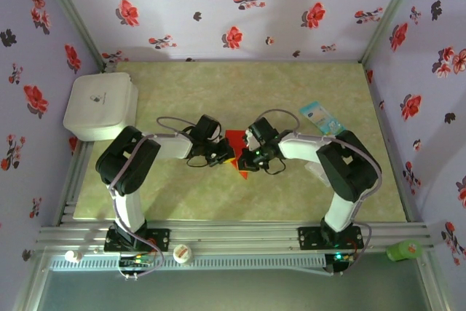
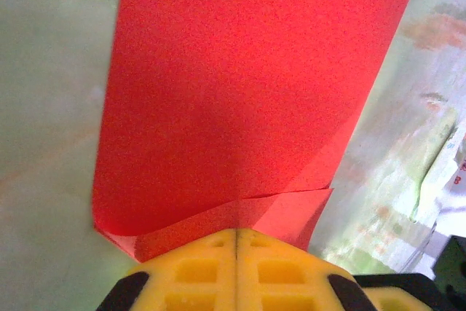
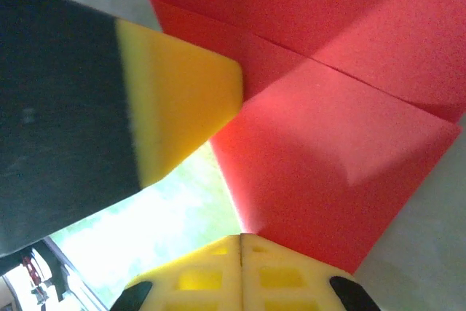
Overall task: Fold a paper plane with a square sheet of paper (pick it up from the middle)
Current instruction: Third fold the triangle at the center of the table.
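The red square sheet of paper lies mid-table between the two arms, folded into flaps with creases across it. No paper plane shape is in view. My left gripper is shut, and its yellow fingertips rest on the paper at a folded edge where two layers meet. From the right wrist, that left finger shows pressing on the sheet. My right gripper is shut, its tips pinching the edge of a raised red flap.
A white box stands at the back left of the pale green mat. A light-blue-and-white packet lies right of centre, close to the right arm. On the front rail are a white cap and a green object. Floral walls enclose the table.
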Robot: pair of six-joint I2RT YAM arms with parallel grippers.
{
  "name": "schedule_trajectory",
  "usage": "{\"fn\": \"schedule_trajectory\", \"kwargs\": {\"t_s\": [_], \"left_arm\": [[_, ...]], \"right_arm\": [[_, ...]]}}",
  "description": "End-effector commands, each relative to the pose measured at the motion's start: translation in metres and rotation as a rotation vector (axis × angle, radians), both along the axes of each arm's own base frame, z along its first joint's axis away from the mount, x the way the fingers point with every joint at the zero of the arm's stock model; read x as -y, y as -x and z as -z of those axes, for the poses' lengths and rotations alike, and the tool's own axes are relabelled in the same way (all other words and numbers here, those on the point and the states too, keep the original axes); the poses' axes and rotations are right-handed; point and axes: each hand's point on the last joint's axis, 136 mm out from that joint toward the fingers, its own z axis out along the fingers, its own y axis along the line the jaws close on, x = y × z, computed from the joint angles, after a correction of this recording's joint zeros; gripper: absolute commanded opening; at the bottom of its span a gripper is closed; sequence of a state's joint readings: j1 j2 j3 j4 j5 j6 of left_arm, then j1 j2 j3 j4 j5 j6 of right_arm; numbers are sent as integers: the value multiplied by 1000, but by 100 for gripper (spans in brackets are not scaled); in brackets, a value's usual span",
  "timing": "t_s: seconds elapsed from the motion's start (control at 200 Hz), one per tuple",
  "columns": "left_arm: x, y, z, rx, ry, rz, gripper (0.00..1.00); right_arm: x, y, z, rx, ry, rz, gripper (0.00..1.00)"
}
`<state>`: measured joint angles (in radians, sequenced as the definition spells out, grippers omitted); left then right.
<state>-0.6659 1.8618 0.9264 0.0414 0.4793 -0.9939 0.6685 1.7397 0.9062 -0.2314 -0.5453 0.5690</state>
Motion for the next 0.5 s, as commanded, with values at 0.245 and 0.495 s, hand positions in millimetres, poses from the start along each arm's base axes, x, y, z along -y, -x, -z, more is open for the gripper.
{"fn": "schedule_trajectory", "kwargs": {"t_s": [0.245, 0.495], "left_arm": [[-19, 13, 32, -56, -114, -6, 0], [-19, 13, 32, -55, -115, -1, 0]], "right_arm": [[-18, 13, -9, 3, -30, -57, 6], [-6, 9, 9, 6, 20, -20, 6]]}}
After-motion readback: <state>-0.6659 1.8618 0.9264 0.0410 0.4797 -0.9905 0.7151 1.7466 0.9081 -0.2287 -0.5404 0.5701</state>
